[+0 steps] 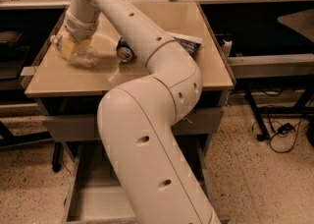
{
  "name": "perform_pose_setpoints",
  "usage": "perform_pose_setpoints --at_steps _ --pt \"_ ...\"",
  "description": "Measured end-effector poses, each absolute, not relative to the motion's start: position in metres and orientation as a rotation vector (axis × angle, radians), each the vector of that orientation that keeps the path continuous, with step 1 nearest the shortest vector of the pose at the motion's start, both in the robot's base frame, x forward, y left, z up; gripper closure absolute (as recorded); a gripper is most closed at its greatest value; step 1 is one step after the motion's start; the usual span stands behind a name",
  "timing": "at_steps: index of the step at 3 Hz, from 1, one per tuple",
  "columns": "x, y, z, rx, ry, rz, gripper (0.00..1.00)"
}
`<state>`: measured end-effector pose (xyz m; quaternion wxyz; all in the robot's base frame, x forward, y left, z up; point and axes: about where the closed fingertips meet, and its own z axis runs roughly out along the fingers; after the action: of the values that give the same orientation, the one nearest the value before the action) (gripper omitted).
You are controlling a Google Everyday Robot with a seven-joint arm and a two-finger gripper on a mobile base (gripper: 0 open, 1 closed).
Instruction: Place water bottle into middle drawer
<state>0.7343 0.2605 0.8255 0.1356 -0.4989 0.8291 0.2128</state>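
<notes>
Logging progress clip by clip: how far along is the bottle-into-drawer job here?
Done: the middle drawer stands open below the table. In hand: the gripper is down at the water bottle on the table; a hold can't be confirmed. Left: lifting the bottle, carrying it down and setting it in the drawer.

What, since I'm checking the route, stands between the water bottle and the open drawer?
Nothing visible does: the tool is at the water bottle on the tabletop, and the drawer stands open below its front edge.
</notes>
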Motion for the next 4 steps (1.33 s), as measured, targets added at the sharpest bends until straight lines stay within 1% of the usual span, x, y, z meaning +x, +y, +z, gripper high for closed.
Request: perform_pose_setpoints --at_steps 1,2,3,4 --pt "0.725 0.257 0.842 -1.469 2.34 0.618 1.0" --pt "0.701 0.252 0.85 -1.492 2.295 0.649 1.0" --pt "0.665 0.242 0.843 -1.541 2.245 0.715 1.0" --pt "0.665 0.242 0.843 -1.541 2.245 0.715 1.0"
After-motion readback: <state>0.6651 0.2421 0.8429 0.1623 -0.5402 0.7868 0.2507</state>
